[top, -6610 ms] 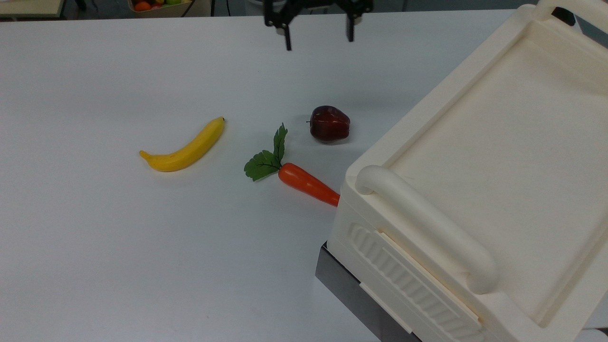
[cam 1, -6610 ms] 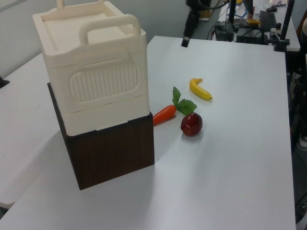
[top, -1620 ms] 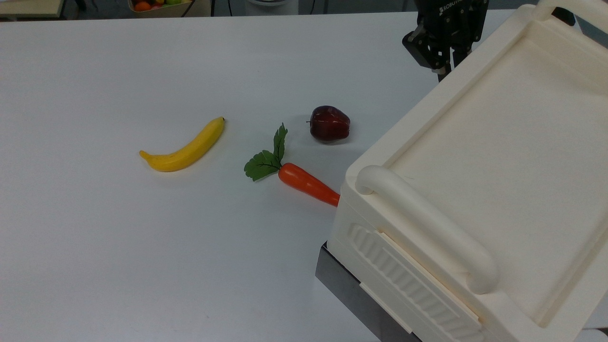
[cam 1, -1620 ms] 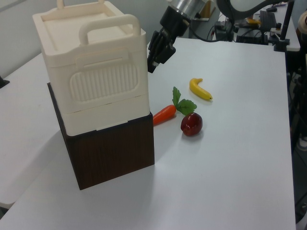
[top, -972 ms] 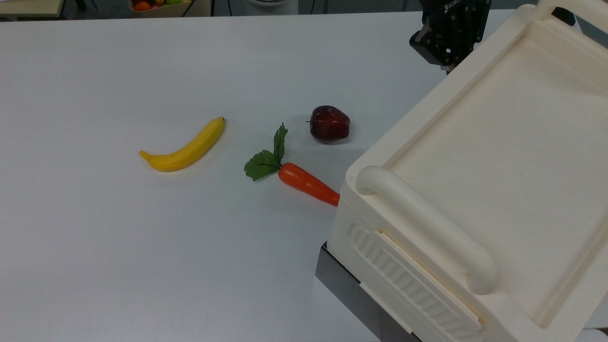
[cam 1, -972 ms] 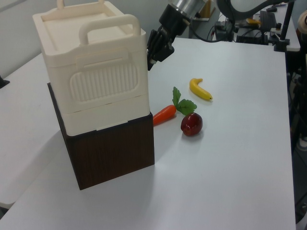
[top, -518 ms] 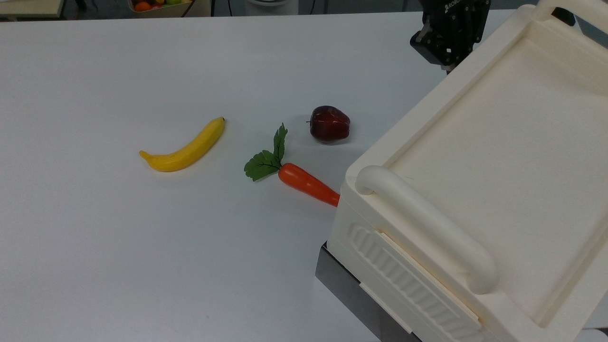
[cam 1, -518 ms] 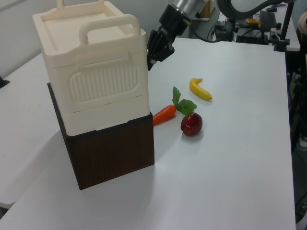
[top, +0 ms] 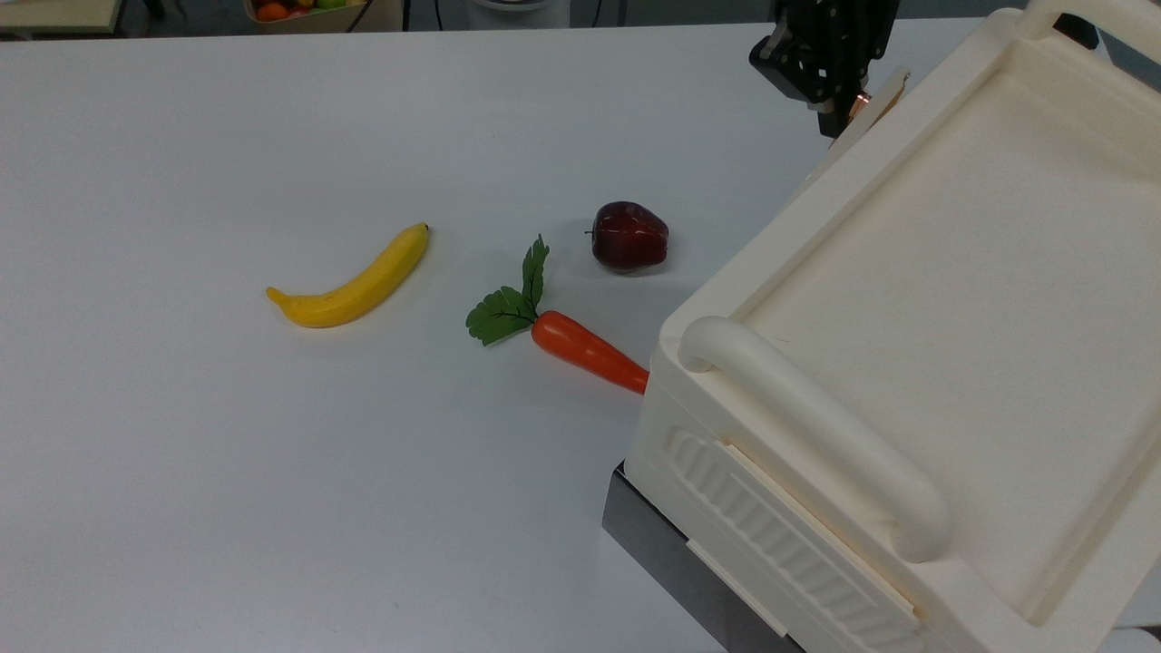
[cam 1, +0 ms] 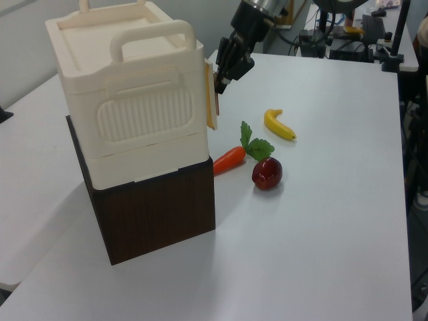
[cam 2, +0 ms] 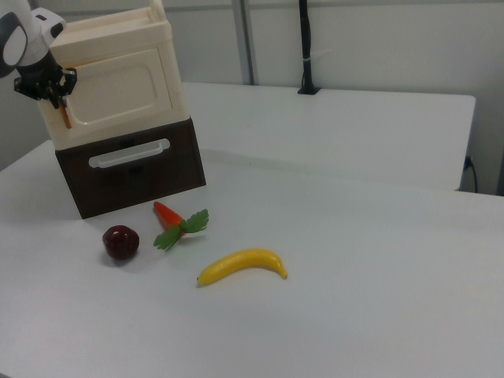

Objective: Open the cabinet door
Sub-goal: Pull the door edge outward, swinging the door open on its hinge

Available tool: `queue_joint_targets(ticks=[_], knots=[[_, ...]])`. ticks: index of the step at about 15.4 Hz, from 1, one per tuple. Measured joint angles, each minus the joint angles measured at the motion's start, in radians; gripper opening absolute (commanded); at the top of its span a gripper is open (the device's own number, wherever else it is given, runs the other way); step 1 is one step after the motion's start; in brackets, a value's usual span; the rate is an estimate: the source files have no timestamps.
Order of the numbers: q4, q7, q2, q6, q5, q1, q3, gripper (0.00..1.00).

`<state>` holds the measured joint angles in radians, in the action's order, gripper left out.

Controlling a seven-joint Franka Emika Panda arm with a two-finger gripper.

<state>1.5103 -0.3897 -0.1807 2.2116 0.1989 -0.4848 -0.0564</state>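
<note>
The cabinet (top: pixel 771 263) is a cream box on a dark wooden base, at the top view's right. Its cabinet door (cam 2: pixel 118 90), a cream panel with a recessed centre, stands slightly ajar. The door's free edge (cam 1: pixel 209 93) juts out from the cabinet corner and carries a copper strip (top: pixel 857 104). My gripper (top: pixel 833 116) is at that free edge near the top, fingers closed on it. The gripper (cam 1: pixel 219 81) shows right against the door edge in the left view. In the right view the gripper (cam 2: pixel 57 98) sits at the door's left edge.
On the white table in front of the cabinet lie a carrot (top: pixel 585 349), a dark red apple (top: pixel 629 236) and a banana (top: pixel 354 281). The carrot's tip reaches the cabinet's corner. The dark base (cam 2: pixel 130 153) has a long pale handle.
Over the last half second the gripper has moved out from the cabinet, leftward in the top view, and the door's edge has swung out with it. Earlier the door lay flush.
</note>
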Motion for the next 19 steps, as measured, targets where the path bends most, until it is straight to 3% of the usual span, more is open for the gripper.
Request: queue_joint_targets(ticks=[2, 5, 7, 11, 19], knots=[[0.004, 0.000, 0.009, -0.024, 0.000, 0.007, 0.000, 0.27], [0.004, 0.000, 0.045, -0.160, 0.000, 0.055, -0.001, 0.80], [0.004, 0.006, 0.066, -0.234, 0.000, 0.094, -0.005, 0.98], [-0.017, 0.036, 0.099, -0.323, 0.000, 0.133, -0.018, 1.00], [-0.078, 0.110, 0.169, -0.362, 0.000, 0.132, -0.032, 1.00]])
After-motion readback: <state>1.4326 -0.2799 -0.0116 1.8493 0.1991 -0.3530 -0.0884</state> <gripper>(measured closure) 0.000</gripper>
